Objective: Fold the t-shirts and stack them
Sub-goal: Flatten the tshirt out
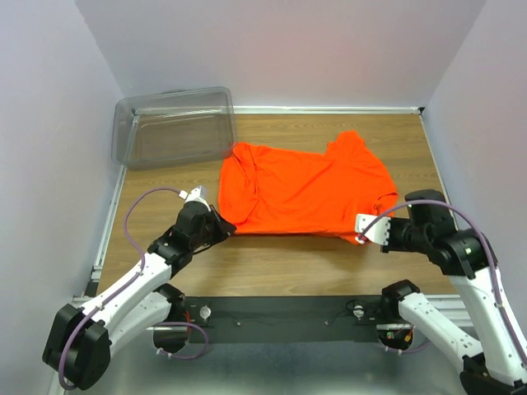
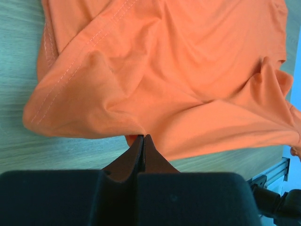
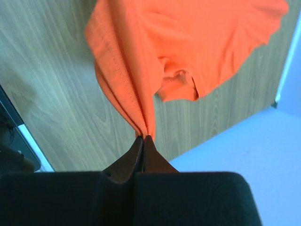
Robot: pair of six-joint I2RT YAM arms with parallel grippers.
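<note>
Since the left hand (image 1: 224, 225) at seven o'clock and the right hand (image 1: 361, 238) at five each pinch tight a near corner of the t-shirt (image 1: 305, 189) spread mid-way on the bench (image 1: 272, 267), we should draw the right hand outward to the right, keeping that edge taut, then let go with both.

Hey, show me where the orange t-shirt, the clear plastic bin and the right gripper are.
bright orange soft-fabric t-shirt (image 1: 305, 193), top view, middle of its body.
clear rectangular plastic bin (image 1: 130, 123), top view, its left wall.
right gripper (image 3: 143, 138), right wrist view, between fingertips shut on the t-shirt.
</note>
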